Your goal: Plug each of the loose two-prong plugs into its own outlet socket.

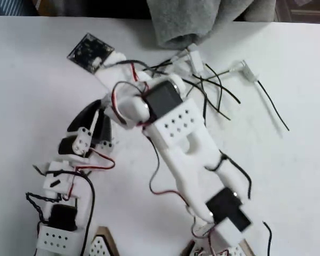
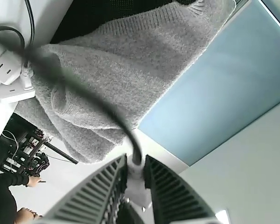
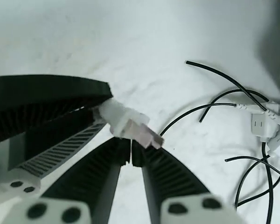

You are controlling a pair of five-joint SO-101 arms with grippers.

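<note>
- The step in hand, as I judge it, is carrying the held plug [image 3: 123, 120] across to an outlet socket [image 3: 260, 123] and seating it.
- To do it well, line the plug up with the socket's slots before pushing and come in straight and slow. Let the black cord [image 2: 84, 95] trail slack so it cannot drag the plug off line.
- The sockets lie loose on the white tabletop [image 3: 84, 37] and would likely slide under a push, so the right arm should pin one down first.
- The left jaws are clamped on the white plug. In the left wrist view it sits between them at lower centre. Its cord runs off to the upper left, where the sockets lie beside a grey sweater [image 2: 140, 70].
- In the right wrist view those jaws enter from the left edge, with the plug poking out of their tips at centre frame.
- The right jaws stand closed to a hairline gap at lower centre, tips just under the plug. Whether they touch it I cannot tell.
- The socket sits at that view's right edge, well apart from the plug.
</note>
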